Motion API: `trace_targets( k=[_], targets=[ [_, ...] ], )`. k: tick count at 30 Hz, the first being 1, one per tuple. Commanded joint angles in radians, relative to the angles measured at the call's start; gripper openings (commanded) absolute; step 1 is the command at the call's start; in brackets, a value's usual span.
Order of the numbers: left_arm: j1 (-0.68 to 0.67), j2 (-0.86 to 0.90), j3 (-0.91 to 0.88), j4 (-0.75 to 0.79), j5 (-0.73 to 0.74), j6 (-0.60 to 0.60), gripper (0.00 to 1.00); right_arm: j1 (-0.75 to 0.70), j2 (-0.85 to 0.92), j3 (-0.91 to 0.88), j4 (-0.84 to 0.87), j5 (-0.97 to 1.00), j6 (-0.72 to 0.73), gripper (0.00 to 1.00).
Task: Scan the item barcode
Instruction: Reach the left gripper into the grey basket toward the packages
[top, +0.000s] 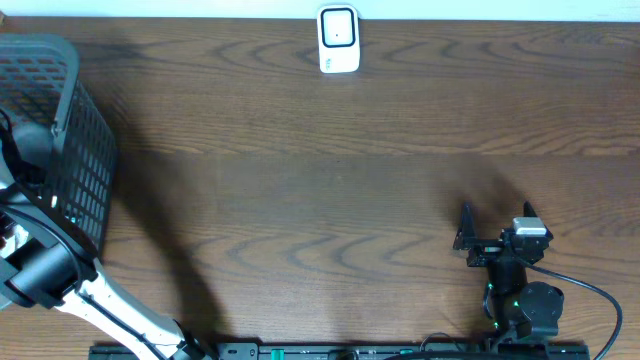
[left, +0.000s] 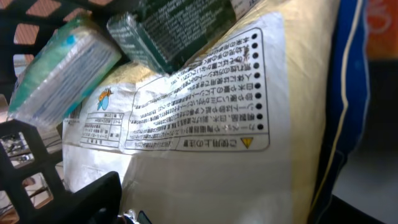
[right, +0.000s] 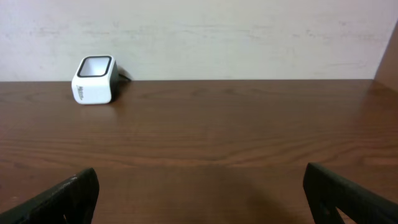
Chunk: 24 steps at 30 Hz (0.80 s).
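Yellow-white pouch (left: 205, 168), largest in my left wrist view, lies in the basket (top: 85, 130) at 9 o'clock on the table (top: 300, 190), long axis 12-to-6, between the fingers of the left gripper (left: 217, 199). Whether those fingers are pinching it yet, I cannot tell. Farther off at 5 o'clock, the right gripper (top: 497, 215) stands spread.

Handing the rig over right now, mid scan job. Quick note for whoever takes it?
Left gripper: inside the basket, jaws wide either side of the yellow bag; can't tell if it grips.
Right gripper: jaws open, empty, near right of the table.
Things: bag in the basket, dark green box and teal pack overlapping it; scanner at the far edge, centre.
Done: nothing at the scanner yet.
Left: grasp an item, lift it out, show its barcode to the scanner.
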Motion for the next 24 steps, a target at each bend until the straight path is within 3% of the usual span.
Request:
trace_targets(
  k=[1, 3, 4, 6, 7, 17, 20, 24],
  targets=[
    [0.005, 0.004, -0.006, -0.034, -0.01, -0.005, 0.76, 0.002, -0.006, -0.002, -0.003, 0.008, 0.01, 0.99],
    [0.005, 0.004, -0.006, -0.05, -0.009, -0.005, 0.66, 0.002, -0.006, -0.003, -0.003, 0.008, 0.01, 0.99],
    [0.005, 0.004, -0.006, -0.064, -0.009, -0.005, 0.43, 0.002, -0.006, -0.003, -0.003, 0.008, 0.01, 0.99],
    [0.005, 0.004, -0.006, -0.076, -0.009, -0.005, 0.23, 0.002, -0.006, -0.002, -0.003, 0.008, 0.01, 0.99],
    [0.005, 0.004, -0.006, -0.079, -0.009, -0.005, 0.08, 0.002, -0.006, -0.003, -0.003, 0.008, 0.01, 0.99],
    [0.005, -0.099, 0.073, -0.128, -0.009, -0.037, 0.07, 0.002, -0.006, -0.002, -0.003, 0.008, 0.01, 0.99],
    [0.005, -0.258, 0.089, -0.092, 0.006, -0.143, 0.07, 0.002, -0.006, -0.002, -0.003, 0.008, 0.01, 0.99],
    [0.005, -0.407, 0.089, -0.005, 0.13, -0.143, 0.08, 0.002, -0.006, -0.002, -0.003, 0.008, 0.01, 0.99]
  ],
)
